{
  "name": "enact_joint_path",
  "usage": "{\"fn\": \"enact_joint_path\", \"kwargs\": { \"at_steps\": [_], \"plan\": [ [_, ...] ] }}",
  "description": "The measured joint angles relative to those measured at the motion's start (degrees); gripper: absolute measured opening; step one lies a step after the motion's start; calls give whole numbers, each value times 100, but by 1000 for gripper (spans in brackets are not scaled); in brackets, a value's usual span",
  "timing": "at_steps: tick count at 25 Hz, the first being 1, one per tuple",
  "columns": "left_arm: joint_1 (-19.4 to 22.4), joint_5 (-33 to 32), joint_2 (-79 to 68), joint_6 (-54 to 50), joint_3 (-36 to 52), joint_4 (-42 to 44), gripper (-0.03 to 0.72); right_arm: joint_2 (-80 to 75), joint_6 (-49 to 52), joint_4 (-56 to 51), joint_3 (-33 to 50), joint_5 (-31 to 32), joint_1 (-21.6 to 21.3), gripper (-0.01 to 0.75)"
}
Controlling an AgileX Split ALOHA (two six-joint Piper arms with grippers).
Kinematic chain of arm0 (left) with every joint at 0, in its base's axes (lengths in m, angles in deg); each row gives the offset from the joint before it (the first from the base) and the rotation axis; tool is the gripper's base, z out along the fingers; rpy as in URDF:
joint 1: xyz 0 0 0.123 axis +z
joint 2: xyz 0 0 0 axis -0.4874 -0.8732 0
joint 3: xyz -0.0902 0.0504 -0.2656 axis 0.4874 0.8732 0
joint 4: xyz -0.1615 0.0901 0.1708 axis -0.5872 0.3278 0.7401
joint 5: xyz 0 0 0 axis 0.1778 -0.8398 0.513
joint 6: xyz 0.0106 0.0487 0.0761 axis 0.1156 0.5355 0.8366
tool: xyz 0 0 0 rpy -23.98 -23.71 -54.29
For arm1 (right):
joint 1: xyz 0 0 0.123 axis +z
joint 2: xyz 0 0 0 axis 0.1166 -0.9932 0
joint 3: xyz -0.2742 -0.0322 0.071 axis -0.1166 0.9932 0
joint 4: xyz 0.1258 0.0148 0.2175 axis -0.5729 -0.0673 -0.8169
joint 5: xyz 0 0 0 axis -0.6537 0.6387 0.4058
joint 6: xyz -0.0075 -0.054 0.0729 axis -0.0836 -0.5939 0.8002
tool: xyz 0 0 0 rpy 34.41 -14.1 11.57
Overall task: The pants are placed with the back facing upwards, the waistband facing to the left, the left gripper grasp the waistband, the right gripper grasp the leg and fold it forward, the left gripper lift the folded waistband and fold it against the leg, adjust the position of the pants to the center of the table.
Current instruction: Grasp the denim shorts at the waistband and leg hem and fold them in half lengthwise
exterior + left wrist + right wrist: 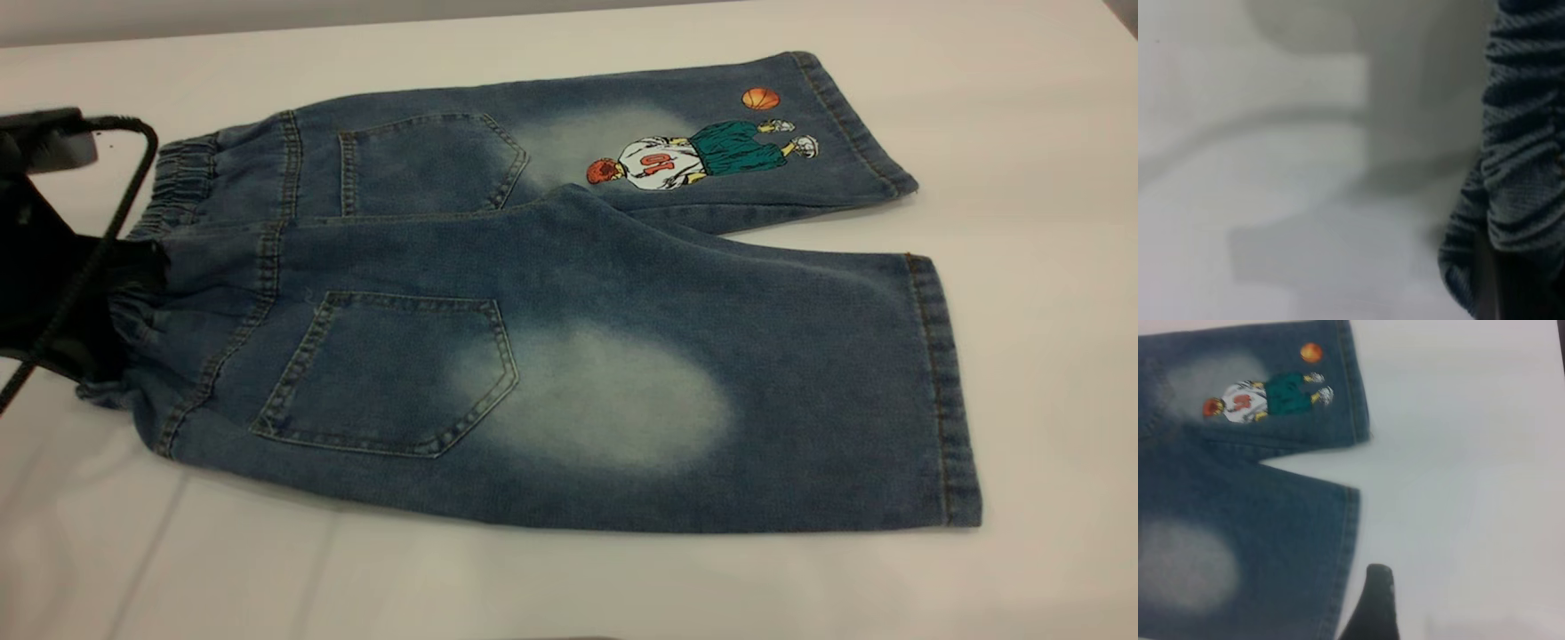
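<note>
Left gripper (133, 302) at gathered elastic waistband (182, 182) of pants (569, 356); jaw state indeterminate. Right gripper (1373, 603) fingertip above table (1022, 133) beside stitched hem, spread unclear. Denim flat, faded ovals.

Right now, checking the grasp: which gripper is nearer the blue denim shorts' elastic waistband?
Left. The black left gripper is at the waistband; the right gripper is beyond the leg hem.

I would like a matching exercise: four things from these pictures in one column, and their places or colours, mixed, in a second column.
Things:
1. waistband
2. cartoon
3. left gripper
4. table

Descriptions:
A. white and bare around the pants
B. printed on the far leg
C. black, at the waistband end
D. gathered denim at the exterior view's left

Pairs: 1-D, 2-B, 3-C, 4-A
</note>
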Motion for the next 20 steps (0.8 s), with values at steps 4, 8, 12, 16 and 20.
{"fn": "enact_joint_path", "kwargs": {
  "at_steps": [4,8,12,16,20],
  "plan": [
    [0,-753,407,131,-286,-5,48,-312,-476,-324,-417,95,0,592],
    [0,-1569,551,182,-677,-16,48,-1115,-1339,-715,-493,50,0,592],
    [0,-1993,551,269,-925,-16,48,-2115,-2347,-1345,-493,160,87,592],
    [0,-2122,551,286,-1071,-22,48,-2804,-2907,-1486,-493,186,743,592],
    [0,-2151,551,286,-1099,-22,48,-3270,-2719,-1249,-493,219,1579,592]
  ]
}}
